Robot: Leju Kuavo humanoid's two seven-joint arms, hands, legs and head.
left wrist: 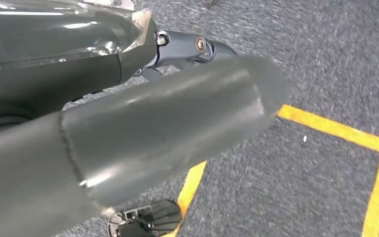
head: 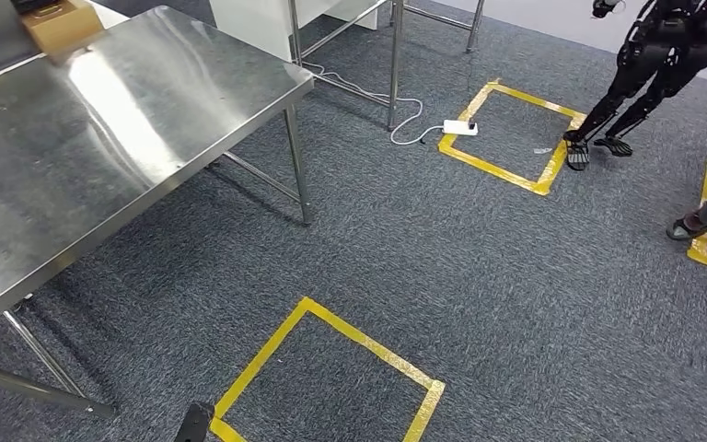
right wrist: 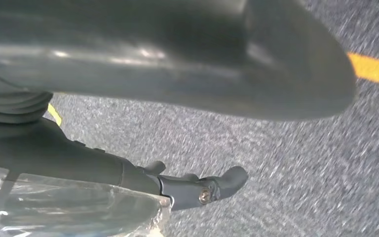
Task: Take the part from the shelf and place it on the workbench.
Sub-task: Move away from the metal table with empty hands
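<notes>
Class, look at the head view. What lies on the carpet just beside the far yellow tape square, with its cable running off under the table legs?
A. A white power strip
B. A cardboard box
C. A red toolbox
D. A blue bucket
A: a white power strip lies at the corner of the far yellow tape square, its white cable trailing back under the table legs.

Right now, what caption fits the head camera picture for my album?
A shiny steel workbench beside yellow tape squares on grey carpet.

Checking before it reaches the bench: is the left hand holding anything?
No. The left hand is open and holds nothing; the clear plastic is wrap on the robot's own arm.
</notes>
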